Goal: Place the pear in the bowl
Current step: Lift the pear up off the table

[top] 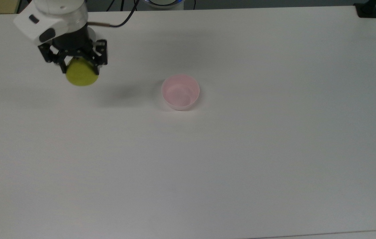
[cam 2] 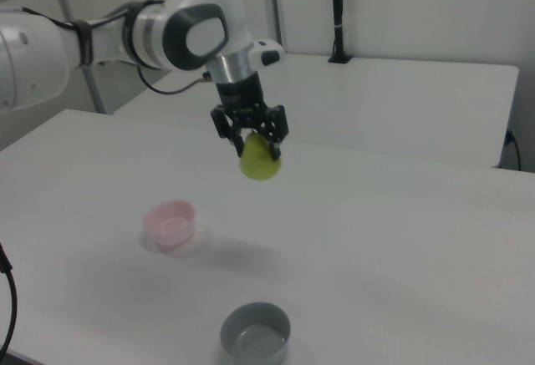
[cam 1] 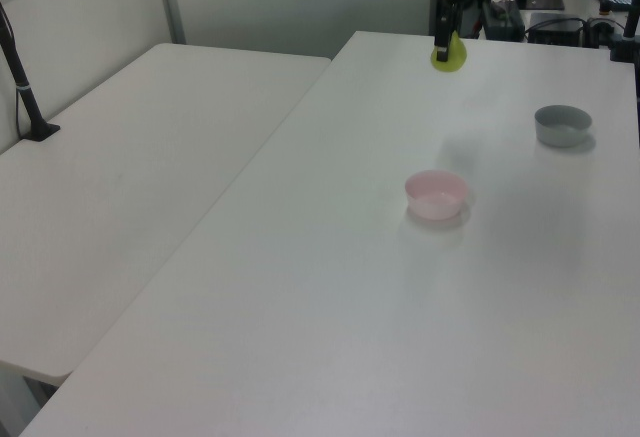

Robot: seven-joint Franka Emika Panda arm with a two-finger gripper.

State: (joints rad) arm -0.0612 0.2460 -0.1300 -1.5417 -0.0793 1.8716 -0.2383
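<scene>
No readable text, label, brand, number or sign on anything in these views.

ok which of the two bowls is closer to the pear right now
The pink bowl. In the right view it sits nearer the pear held in the claw; the grey bowl lies further off.

Glossy white arm (cam 2: 100, 39) with dark grey joint panels; black skeletal hand (cam 2: 251, 131); thin black cable (top: 121, 18) at the wrist.
</scene>
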